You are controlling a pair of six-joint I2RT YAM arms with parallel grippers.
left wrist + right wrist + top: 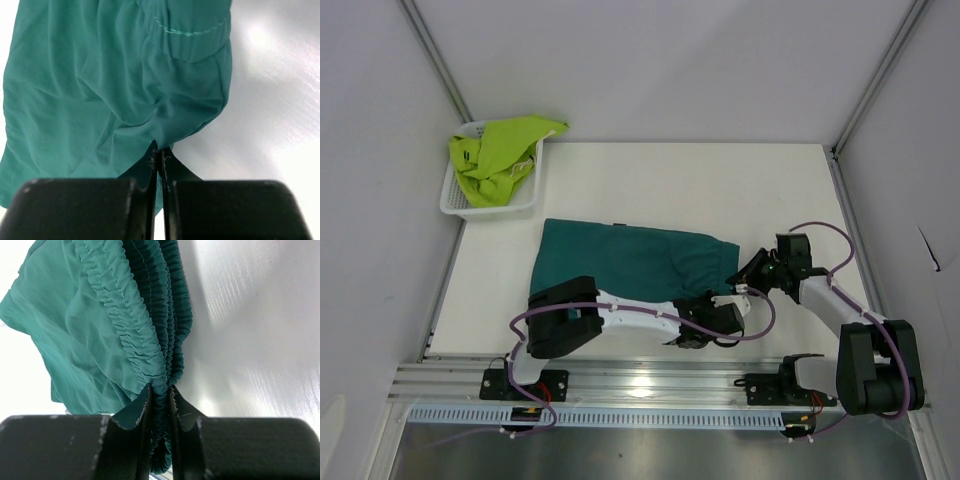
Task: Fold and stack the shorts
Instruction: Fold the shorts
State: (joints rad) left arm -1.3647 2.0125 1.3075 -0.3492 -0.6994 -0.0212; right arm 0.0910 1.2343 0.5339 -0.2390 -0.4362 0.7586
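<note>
1. We see the teal shorts (630,260) spread flat on the table (720,190), just right of the white basket (455,205) and nearer the arms; the lime shorts (505,150) sit heaped in that basket.
2. Left gripper (159,150): pressed together, pinching a thin corner of teal fabric at the end away from the basket.
3. Right gripper (159,390): clamped on the bunched waistband, also away from the basket.
4. Our worry is that the left bite looks slim, so a lift could pull it free. Uneven travel would skew the fold.
</note>
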